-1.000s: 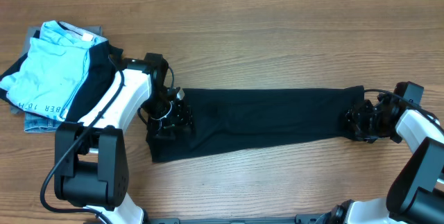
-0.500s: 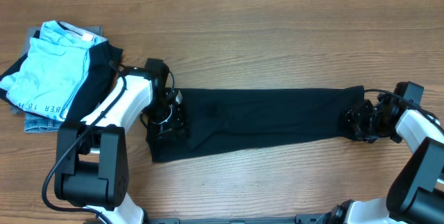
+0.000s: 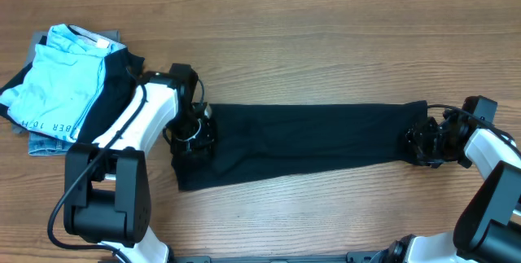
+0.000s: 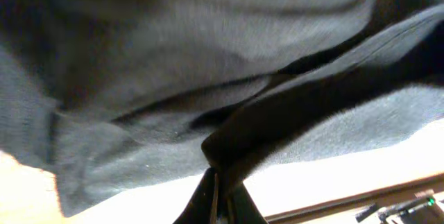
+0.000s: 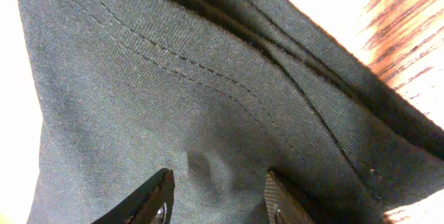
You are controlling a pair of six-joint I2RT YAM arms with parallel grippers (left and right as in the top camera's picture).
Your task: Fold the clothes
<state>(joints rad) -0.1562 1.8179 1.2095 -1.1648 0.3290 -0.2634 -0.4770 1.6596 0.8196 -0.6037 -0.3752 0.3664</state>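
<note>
The clothes (image 3: pixel 309 142), a black T-shirt, lie as a long folded band across the middle of the wooden table. My left gripper (image 3: pixel 195 133) stands at the band's left end, shut on a pinched ridge of the black fabric; in the left wrist view the left gripper (image 4: pixel 220 186) has its tips together with cloth (image 4: pixel 173 78) squeezed between them. At the band's right end my right gripper (image 3: pixel 423 145) rests on the shirt. The right wrist view shows the right gripper (image 5: pixel 218 195) with its fingers (image 5: pixel 156 197) apart over a stitched hem of the fabric (image 5: pixel 208 78).
A stack of folded garments sits at the far left: a light blue one with dark lettering (image 3: pixel 57 76) on top, a grey-blue denim-like piece (image 3: pixel 45 142) under it. Bare wood (image 3: pixel 326 43) lies behind the shirt.
My left gripper has closed on the shirt's left end, bunching the fabric there. The right arm has not moved.
</note>
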